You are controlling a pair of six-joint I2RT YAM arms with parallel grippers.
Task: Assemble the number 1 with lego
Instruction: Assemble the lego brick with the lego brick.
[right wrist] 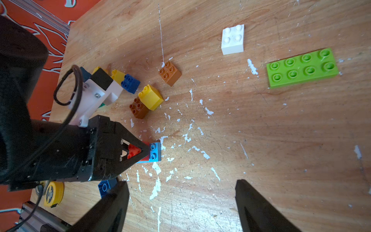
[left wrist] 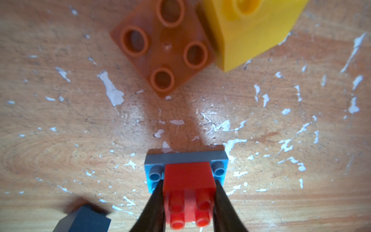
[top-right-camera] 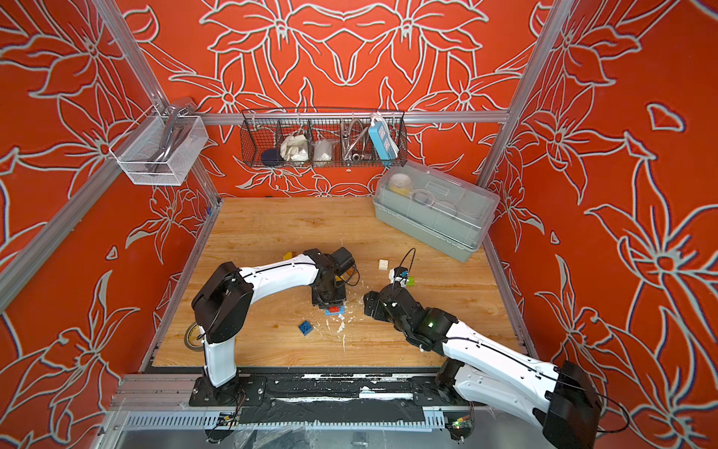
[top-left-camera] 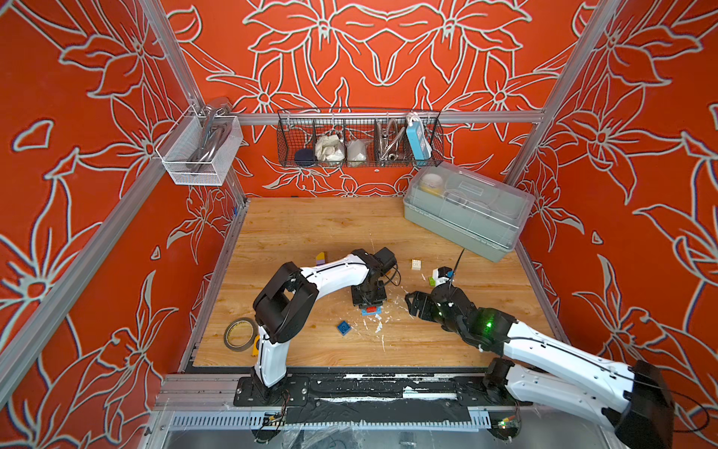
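Observation:
My left gripper [left wrist: 188, 181] is shut on a red lego brick [left wrist: 188, 176] that sits on a light blue flat brick [left wrist: 186, 157] lying on the table; both top views show it at mid-table [top-left-camera: 370, 307]. A brown brick [left wrist: 162, 48] and a yellow brick [left wrist: 251, 30] lie just beyond it. My right gripper [right wrist: 180, 183] hovers open to the right of the left one, with only bare wood between its fingers. A blue brick [right wrist: 106, 186] lies front left of the left gripper. Farther off lie a white brick [right wrist: 232, 40] and a lime flat brick [right wrist: 302, 67].
More bricks, a second brown one [right wrist: 170, 73] and a dark blue one [right wrist: 130, 83], lie behind the left arm. A tape roll [top-left-camera: 240, 334] and a yellow tape measure [right wrist: 53, 193] sit front left. A lidded box [top-left-camera: 468, 210] stands at the back right. White flecks litter the wood.

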